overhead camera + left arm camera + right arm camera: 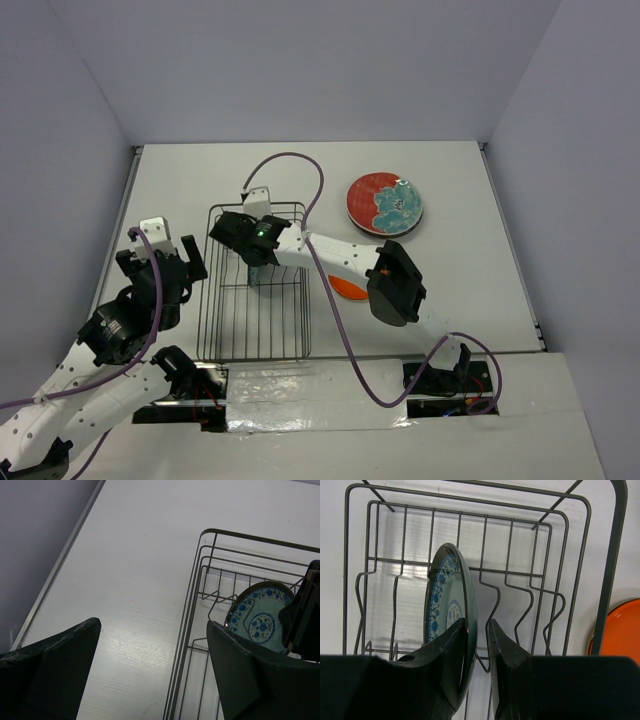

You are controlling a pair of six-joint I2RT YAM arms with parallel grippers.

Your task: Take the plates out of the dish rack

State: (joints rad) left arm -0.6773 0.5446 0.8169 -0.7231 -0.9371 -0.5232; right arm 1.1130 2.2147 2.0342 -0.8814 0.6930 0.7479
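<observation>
Plates: three in view, one inside the dish rack point(250, 330), two outside it on the table point(480, 300).
Blue-flowered plate point(445, 600): stands on edge between the upright prongs, in the half of the dish rack away from the arm bases.
Red plate point(385, 203): lies flat, well apart from the dish rack, beyond its far right corner.
Orange plate point(343, 288): lies flat just beside the right side of the dish rack, partly hidden under the right arm.
Right claw point(476, 623): reaches down into the dish rack. Its fingers point(445, 665) stand one on each face of the blue-flowered plate's rim, with a thin gap on one side. They do not clamp it yet.
Left claw point(154, 624): hangs outside the left side of the dish rack, fingers wide apart, holding nothing.
</observation>
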